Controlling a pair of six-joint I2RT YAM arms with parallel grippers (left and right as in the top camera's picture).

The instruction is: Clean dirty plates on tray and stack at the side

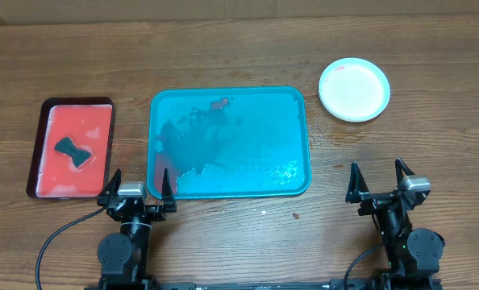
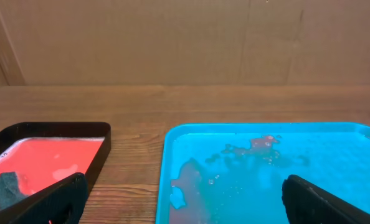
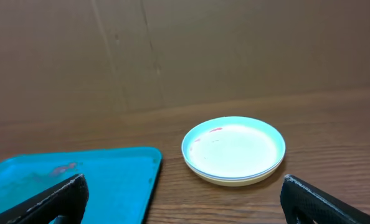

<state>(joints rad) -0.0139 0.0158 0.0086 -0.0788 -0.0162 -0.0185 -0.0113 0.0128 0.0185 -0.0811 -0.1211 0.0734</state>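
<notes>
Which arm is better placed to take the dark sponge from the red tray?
Probably left: the left gripper is open just beside the red tray with the sponge; the right gripper is beyond the teal tray.

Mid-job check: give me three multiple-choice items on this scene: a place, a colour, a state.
1. Where is the plate stack relative to the teal tray? A inside it; B on the table to its right; C to its left.
2. What colour is the small tray holding the dark sponge? A red; B yellow; C white.
3. The left gripper and right gripper are: A both open, empty; B both shut; C gripping plates.
Answers: B, it sits on wood beyond the tray's right rim; A, red floor, dark rim; A, both spread wide, nothing between.
</notes>
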